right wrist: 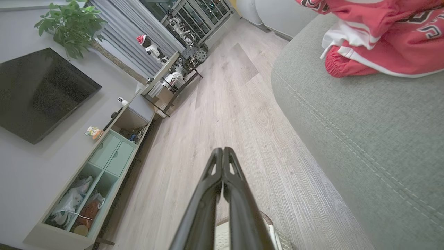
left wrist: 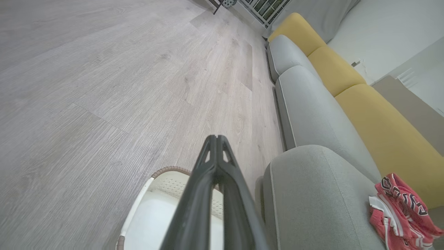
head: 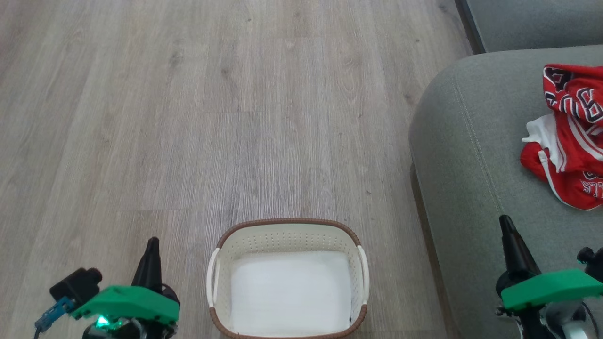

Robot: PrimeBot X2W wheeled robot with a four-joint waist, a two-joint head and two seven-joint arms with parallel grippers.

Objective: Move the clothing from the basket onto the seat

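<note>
Looks done: basket (head: 287, 222) empty, clothing (head: 572, 141) on seat (head: 471, 141)

Left gripper (head: 152, 244) sits low beside the basket, fingers pressed together, nothing held. Right gripper (head: 506, 222) is over the seat's near edge, also closed on nothing. Basket stands on the floor (head: 188, 117), bare white liner (head: 289, 292) inside. Farther right, the red clothing lies crumpled on the seat, well apart from both grippers. Judging by this, nothing is left to move

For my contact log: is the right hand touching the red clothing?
Apart. The head view shows a stretch of bare seat between the right hand and the clothing.
</note>
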